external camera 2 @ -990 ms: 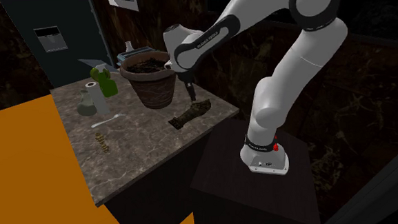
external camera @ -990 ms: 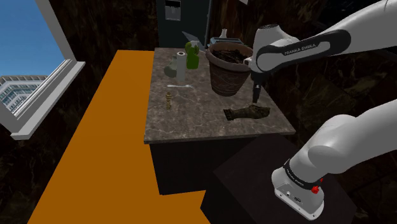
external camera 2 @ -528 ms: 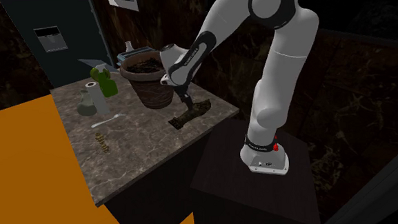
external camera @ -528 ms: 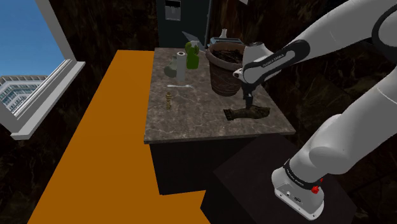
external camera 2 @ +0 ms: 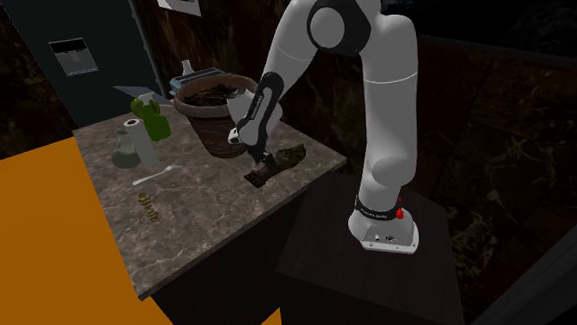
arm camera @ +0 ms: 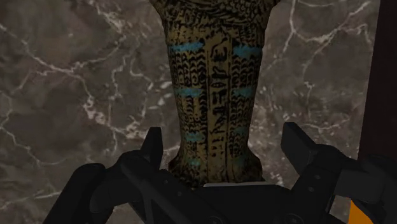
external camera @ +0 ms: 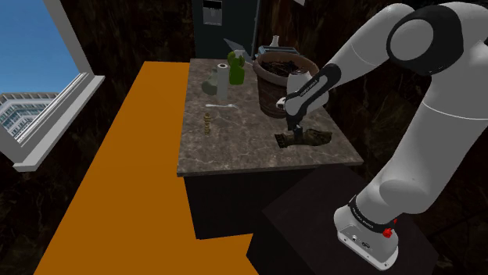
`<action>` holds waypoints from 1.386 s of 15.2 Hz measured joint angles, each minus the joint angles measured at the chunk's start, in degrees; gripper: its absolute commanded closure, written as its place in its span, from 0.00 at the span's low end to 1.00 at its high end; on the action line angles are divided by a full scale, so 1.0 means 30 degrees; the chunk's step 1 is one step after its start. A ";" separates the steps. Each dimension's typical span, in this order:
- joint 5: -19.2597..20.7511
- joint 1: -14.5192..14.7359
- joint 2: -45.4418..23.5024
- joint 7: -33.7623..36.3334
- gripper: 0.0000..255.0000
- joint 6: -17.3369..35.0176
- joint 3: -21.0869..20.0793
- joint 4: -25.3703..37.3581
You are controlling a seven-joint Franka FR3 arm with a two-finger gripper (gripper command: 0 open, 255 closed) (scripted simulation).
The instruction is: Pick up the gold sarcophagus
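The gold sarcophagus (arm camera: 213, 83) is a dark gold case with blue bands and black markings. It lies flat on the marble counter (external camera: 235, 144), near the counter's right edge in the shoulder view (external camera: 311, 138) and close to the stand's side in the second exterior view (external camera 2: 284, 159). My black gripper (arm camera: 226, 149) stands open and low over the sarcophagus's narrow foot end, one finger (arm camera: 153, 145) on each side, with a small gap at each. In the shoulder view the gripper (external camera: 292, 134) points down at the end of the sarcophagus facing the view's left; the second exterior view shows the gripper (external camera 2: 257, 168) at the same end.
A large brown plant pot (external camera: 278, 82) with soil stands just behind the sarcophagus. Farther back are a green spray bottle (external camera: 236, 66), a pale bottle (external camera: 221, 82) and a spoon (external camera: 215, 105). A small gold object (external camera: 206, 123) lies mid-counter. The counter's edge runs close beside the sarcophagus.
The arm folded and the hand came down from above the sarcophagus's middle to its foot end, shifting toward the shoulder view's left. The sarcophagus has not moved.
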State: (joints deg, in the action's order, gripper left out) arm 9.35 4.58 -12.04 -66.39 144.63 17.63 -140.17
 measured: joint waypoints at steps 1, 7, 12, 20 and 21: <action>-0.0087 -0.0037 -0.0324 -0.0101 0.00 0.0313 -0.0056 0.0000; -0.0493 -0.0235 -0.1815 -0.0318 1.00 0.1650 -0.0303 0.0130; -0.0510 -0.0231 -0.1860 -0.0297 1.00 0.1718 -0.0314 0.0129; -0.0376 -0.0159 -0.1333 -0.0271 1.00 0.1189 -0.0225 0.0122; -0.0295 -0.0094 -0.1070 -0.0200 1.00 0.1008 -0.0191 0.0041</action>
State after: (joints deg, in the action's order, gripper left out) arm 8.47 4.30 -15.25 -66.99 147.65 17.06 -140.05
